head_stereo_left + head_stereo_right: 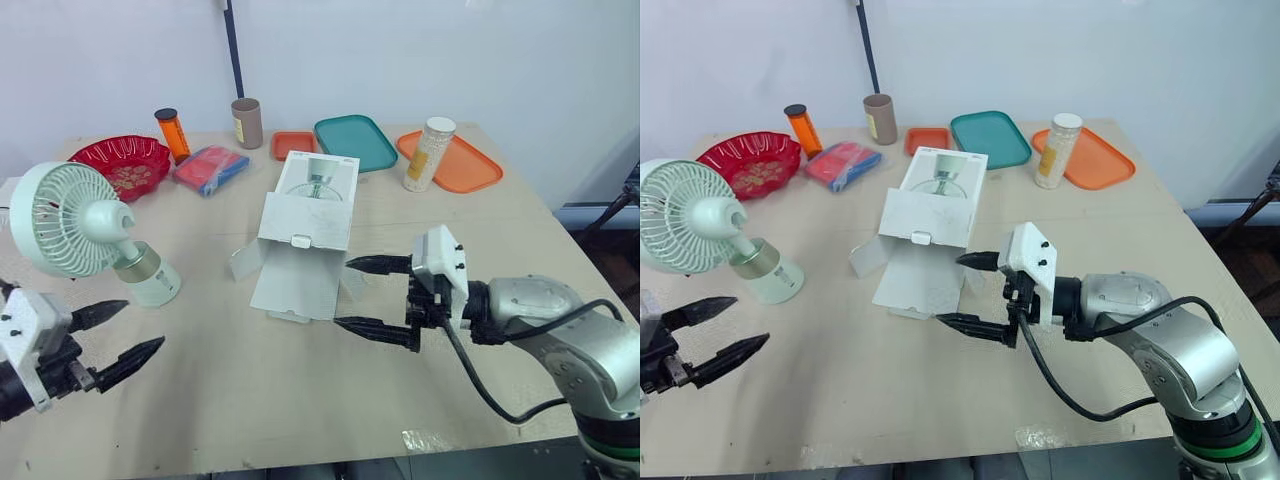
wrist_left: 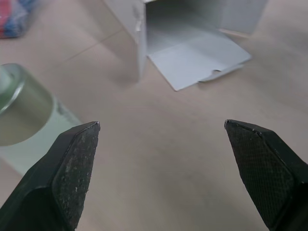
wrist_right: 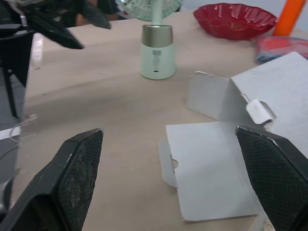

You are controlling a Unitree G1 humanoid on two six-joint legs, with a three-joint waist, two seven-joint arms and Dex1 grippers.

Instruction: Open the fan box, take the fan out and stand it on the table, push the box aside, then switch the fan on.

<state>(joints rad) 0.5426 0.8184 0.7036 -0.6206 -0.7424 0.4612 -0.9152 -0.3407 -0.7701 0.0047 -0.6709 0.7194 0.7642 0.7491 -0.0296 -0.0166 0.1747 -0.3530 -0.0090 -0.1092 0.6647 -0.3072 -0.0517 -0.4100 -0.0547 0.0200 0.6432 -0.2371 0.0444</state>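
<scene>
Our right claw (image 1: 342,293), spread, sits beside the box (image 1: 305,220); snagging its loose flap (image 1: 295,285) could swing it into the fan (image 1: 70,220).

Along the far side of the counter (image 1: 300,385) sit a red bowl (image 1: 121,163), an upright orange bottle (image 1: 172,134), a brown tube (image 1: 246,123) and a red-and-blue packet (image 1: 210,168). Right of these lie 3 trays: a small orange tray (image 1: 292,145), a teal tray (image 1: 355,142) and a large orange tray (image 1: 468,166). A tall pale jar (image 1: 430,154) stands at the large orange tray's left edge.
</scene>
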